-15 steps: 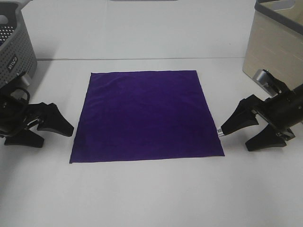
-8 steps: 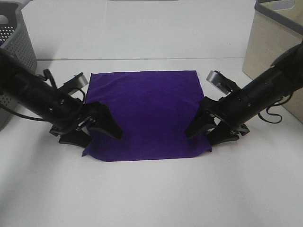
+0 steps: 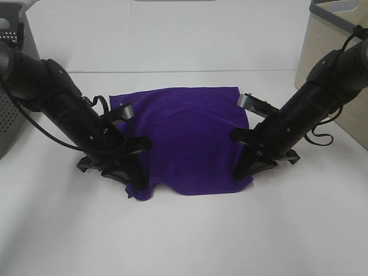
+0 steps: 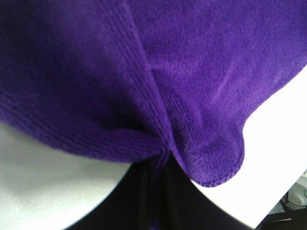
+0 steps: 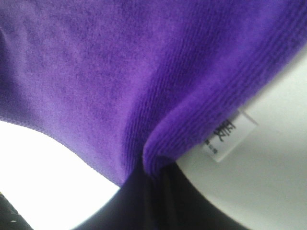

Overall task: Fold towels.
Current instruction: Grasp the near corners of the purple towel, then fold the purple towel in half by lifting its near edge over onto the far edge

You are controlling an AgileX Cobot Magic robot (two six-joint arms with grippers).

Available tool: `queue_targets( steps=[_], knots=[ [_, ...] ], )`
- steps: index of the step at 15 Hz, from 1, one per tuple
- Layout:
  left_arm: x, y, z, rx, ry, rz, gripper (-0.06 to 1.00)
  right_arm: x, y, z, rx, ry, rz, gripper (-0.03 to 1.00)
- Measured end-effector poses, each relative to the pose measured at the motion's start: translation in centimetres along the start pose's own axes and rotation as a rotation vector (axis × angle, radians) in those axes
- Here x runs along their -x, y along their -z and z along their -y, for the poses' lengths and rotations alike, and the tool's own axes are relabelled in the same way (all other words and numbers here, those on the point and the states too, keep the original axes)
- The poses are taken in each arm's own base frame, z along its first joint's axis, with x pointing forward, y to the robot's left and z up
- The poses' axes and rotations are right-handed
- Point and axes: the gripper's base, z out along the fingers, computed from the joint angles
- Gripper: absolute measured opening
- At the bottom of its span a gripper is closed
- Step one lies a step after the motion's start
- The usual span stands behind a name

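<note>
I count one purple towel (image 3: 190,135) on the one tabletop (image 3: 184,241), and one white tag (image 5: 223,136) on its edge. I have two tools at it: my left tool (image 3: 133,172) and my right tool (image 3: 244,167). There are two baskets, one grey perforated basket (image 3: 8,123) at the far left and one beige basket (image 3: 325,46) at the far right.
</note>
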Motion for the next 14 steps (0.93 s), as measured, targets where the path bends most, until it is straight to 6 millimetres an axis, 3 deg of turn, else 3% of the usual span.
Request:
queue_targets(
  steps=[3,5,8,10,12,14],
  knots=[
    [-0.4,0.4,0.1,0.012,-0.061,-0.048,0.0,-0.6,0.1,-0.3,0.033,0.008,-0.062,0.02],
    [-1.0,1.8,0.5,0.084,-0.157,-0.08,0.0,-1.3,1.1,-1.1,0.045,0.031,-0.085,0.02],
    [-1.3,6.9,3.1,0.156,-0.258,0.017,0.0,-1.6,6.4,-4.5,0.048,0.113,0.043,0.02],
    [-0.8,9.8,4.7,0.185,-0.308,0.124,0.0,-1.3,8.6,-5.8,0.039,0.158,0.118,0.02],
    [1.2,11.3,5.7,0.205,-0.344,0.225,0.0,1.0,9.6,-6.2,0.014,0.189,0.17,0.02],
    [3.8,11.8,5.8,0.247,-0.363,0.31,0.0,5.4,11.1,-6.6,-0.04,0.257,0.279,0.02]
  ],
)
